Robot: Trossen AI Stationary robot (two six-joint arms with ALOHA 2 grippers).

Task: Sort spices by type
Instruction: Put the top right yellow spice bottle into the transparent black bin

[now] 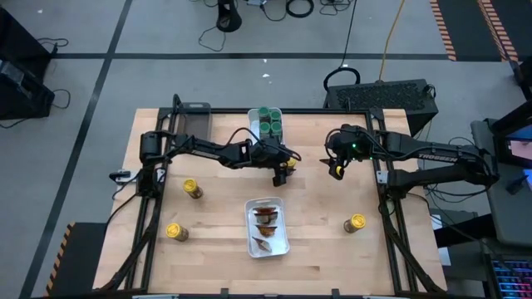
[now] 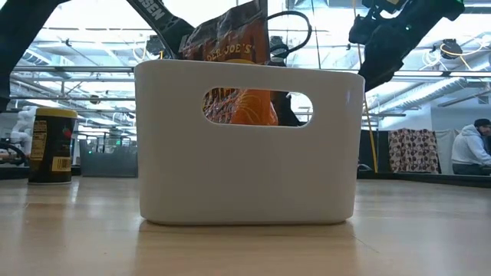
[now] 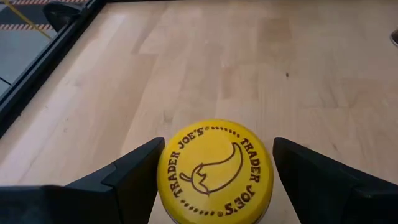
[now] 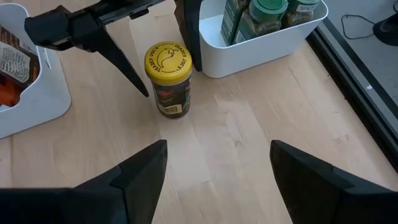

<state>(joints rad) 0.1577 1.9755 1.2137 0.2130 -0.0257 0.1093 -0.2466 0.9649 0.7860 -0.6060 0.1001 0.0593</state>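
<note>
Left gripper (image 3: 214,180) spread wide, straddling a yellow-lidded jar (image 3: 214,171) that stands upright on the table (image 3: 205,68); fingers either side, not yet touching. Lid reads "TRADER JOE'S" around a chili drawing. Jar likely rigid, light, smooth-sided; best pinched across the lid or just below. Right gripper (image 4: 217,168) also spread, empty, hovering near.
</note>
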